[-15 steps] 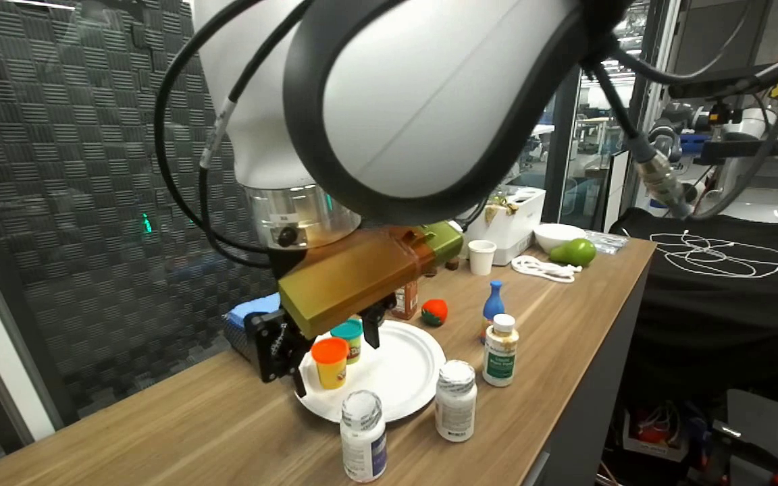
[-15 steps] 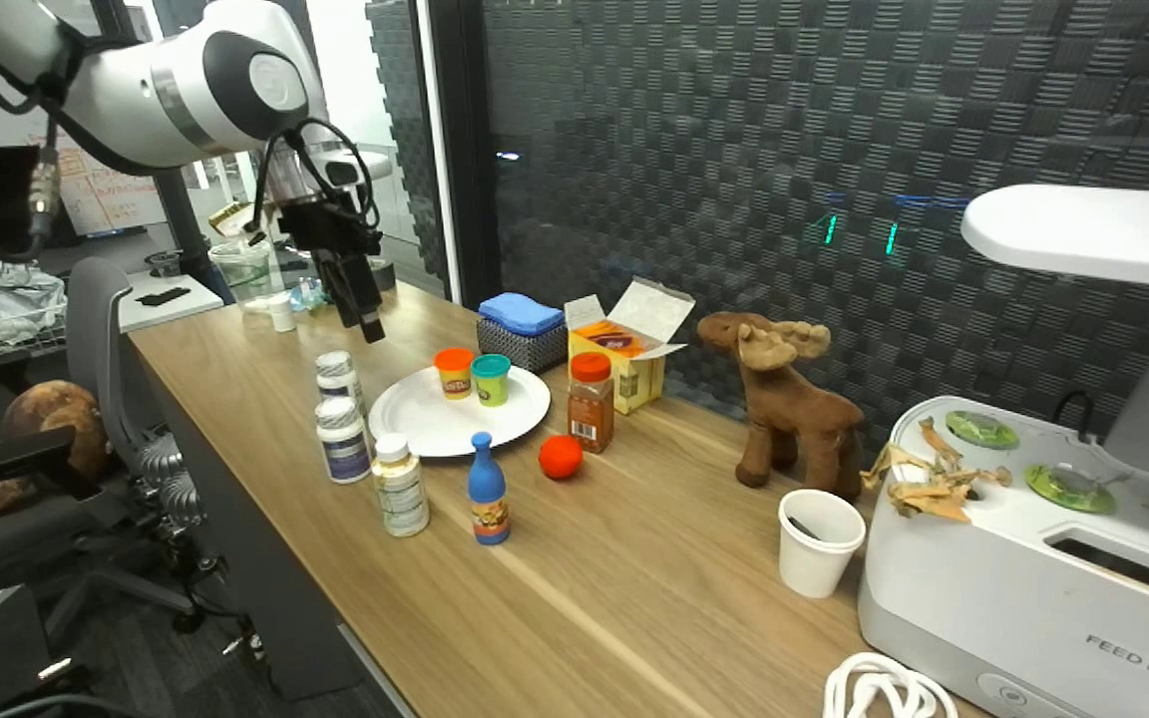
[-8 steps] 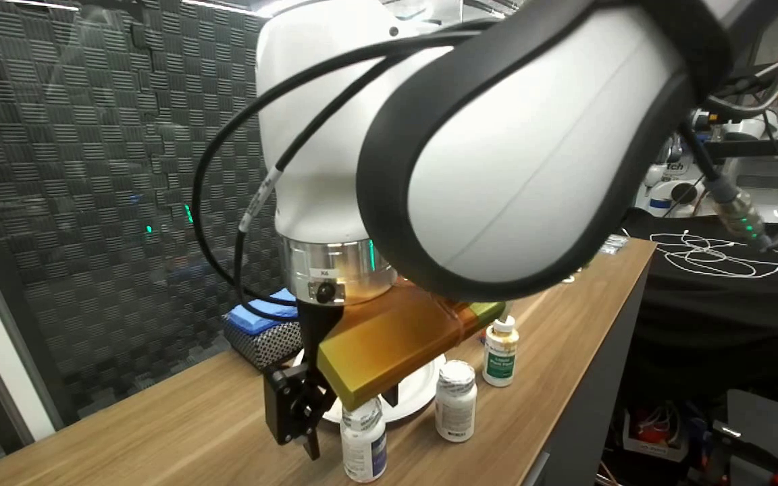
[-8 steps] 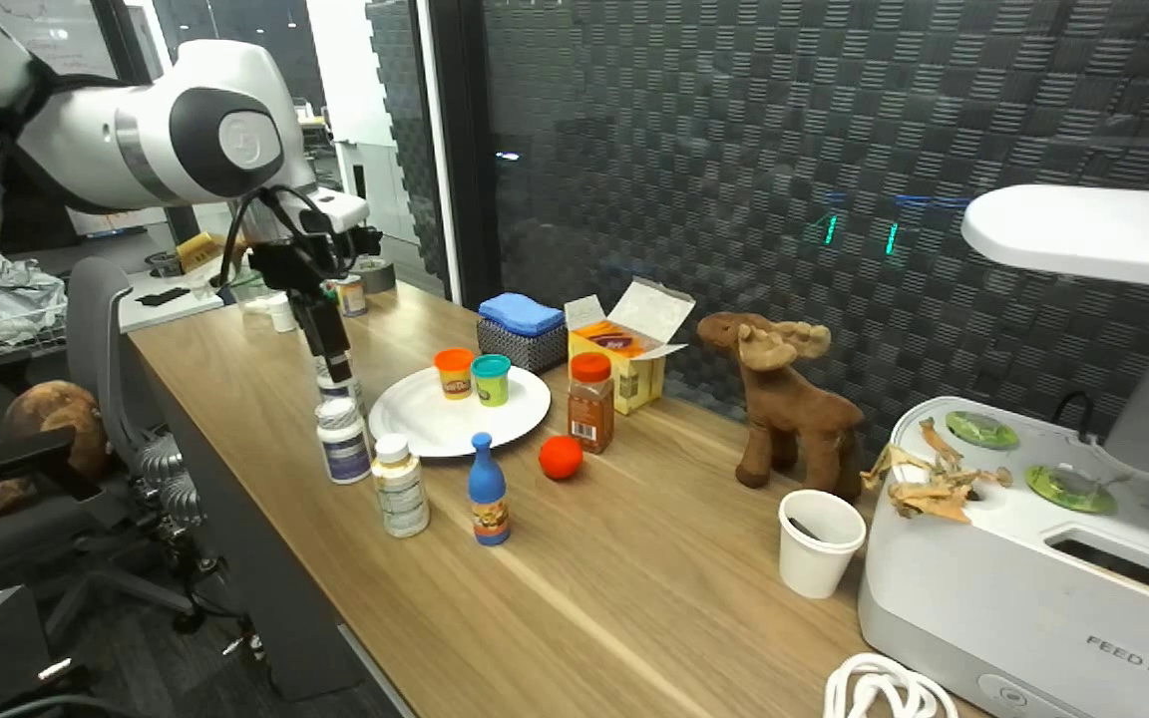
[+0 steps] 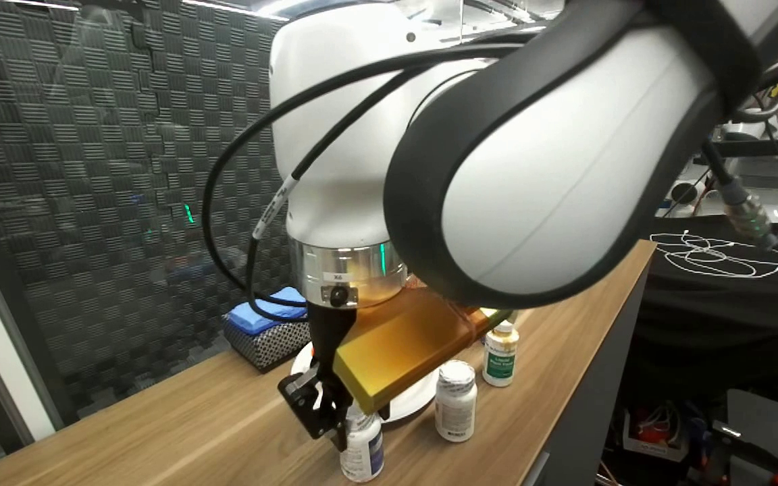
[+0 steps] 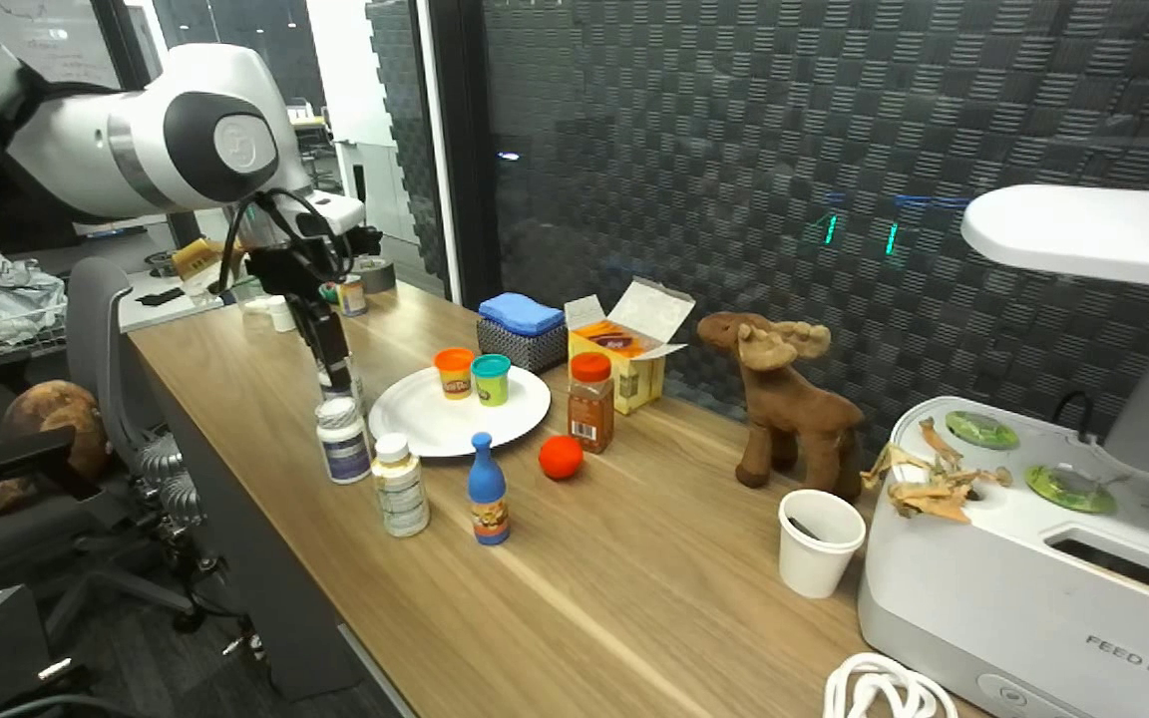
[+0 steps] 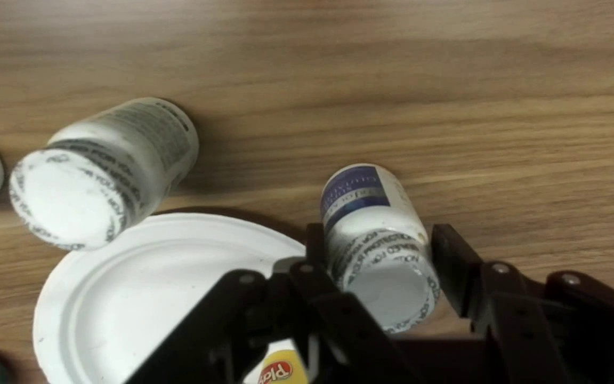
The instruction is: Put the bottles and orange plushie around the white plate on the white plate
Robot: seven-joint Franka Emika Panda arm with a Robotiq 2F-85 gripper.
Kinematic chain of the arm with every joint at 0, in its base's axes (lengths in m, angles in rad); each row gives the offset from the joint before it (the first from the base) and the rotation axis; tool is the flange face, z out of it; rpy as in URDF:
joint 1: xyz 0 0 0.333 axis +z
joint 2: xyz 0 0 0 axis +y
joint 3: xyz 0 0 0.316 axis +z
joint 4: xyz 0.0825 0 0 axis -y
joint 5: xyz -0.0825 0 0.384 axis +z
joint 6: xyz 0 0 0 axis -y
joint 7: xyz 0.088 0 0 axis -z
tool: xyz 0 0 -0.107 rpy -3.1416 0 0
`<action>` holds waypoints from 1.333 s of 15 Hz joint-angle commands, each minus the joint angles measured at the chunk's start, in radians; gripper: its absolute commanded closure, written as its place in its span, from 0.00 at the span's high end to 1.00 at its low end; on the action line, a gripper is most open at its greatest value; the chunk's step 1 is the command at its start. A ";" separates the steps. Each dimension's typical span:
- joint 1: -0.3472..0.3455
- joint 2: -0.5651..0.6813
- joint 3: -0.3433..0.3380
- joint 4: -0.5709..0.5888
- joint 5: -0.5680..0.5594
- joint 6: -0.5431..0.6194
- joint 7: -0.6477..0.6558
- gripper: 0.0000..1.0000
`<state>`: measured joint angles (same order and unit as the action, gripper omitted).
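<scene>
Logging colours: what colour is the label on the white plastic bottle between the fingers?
The label shows bluish purple and white, clearest in the wrist view.

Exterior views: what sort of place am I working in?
Probably a robotics lab, or an office used as one: an exterior view shows the robot arm, a grey office chair and what looks like a whiteboard with faint writing.

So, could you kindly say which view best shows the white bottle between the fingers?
The wrist view: the white bottle shows its cap and purple label, with the fingers either side. In both exterior views the fingers hide part of it; in an exterior view a second white bottle overlaps it too.
</scene>
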<state>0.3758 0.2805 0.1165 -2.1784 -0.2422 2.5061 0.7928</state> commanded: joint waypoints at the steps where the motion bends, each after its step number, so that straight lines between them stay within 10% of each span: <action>1: 0.011 -0.059 -0.019 -0.034 -0.069 0.001 0.050 0.26; 20: -0.138 -0.023 -0.126 0.069 -0.117 0.003 0.107 0.26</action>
<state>0.2484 0.2213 0.0035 -2.1621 -0.3355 2.5009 0.8522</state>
